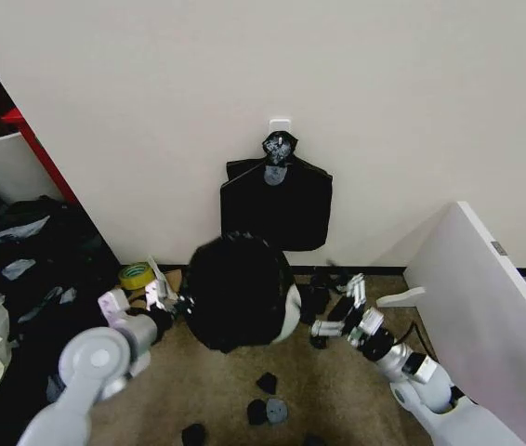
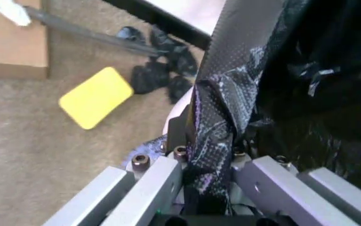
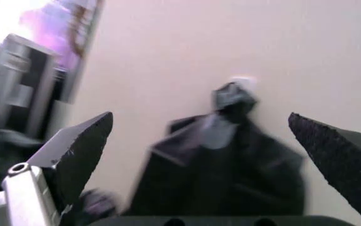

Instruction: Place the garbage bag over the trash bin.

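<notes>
The black garbage bag is draped over the top of the trash bin, whose white side shows at the bag's right edge. My left gripper is at the bag's left edge. In the left wrist view it is shut on a fold of the crinkly bag, with a bit of the white trash bin behind. My right gripper hangs open just right of the bin, apart from it. In the right wrist view its fingers are spread wide and hold nothing.
A flat black bundle hangs from a wall hook behind the bin. A white panel stands at the right. Small black scraps lie on the carpet in front. A yellow tape roll, dark clutter and a red-edged white tub are on the left.
</notes>
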